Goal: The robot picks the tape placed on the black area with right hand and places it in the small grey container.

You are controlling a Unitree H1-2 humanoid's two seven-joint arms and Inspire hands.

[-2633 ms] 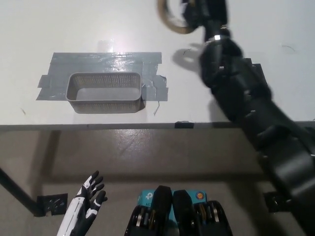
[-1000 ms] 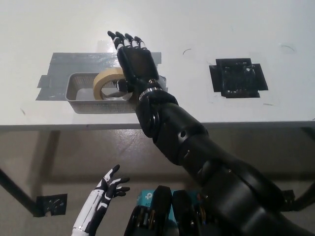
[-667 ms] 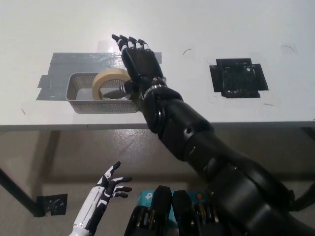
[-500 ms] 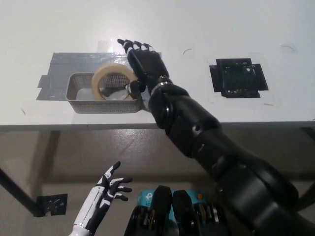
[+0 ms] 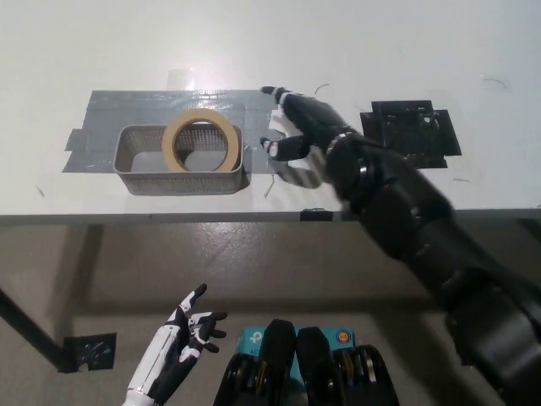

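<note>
A beige tape roll [image 5: 200,141] stands on its edge inside the small grey mesh container [image 5: 135,161], leaning against the container's right half. My black right hand [image 5: 297,123] hovers open over the white table, to the right of the container and apart from the tape. It holds nothing. The black area [image 5: 410,128] lies at the right of the table with nothing on it. My white left hand [image 5: 182,347] rests low at the lower left, below the table edge, with its fingers spread.
Grey tape strips [image 5: 152,106] fasten the container's patch to the white table [image 5: 355,42]. The table's front edge [image 5: 169,216] runs across the middle of the picture, with floor beneath. A dark table leg [image 5: 25,330] slants at the lower left.
My right hand let go of the tape roll over the container and drew back to the right. The roll now stands in the container by itself. The left hand shifted a little to the right.
</note>
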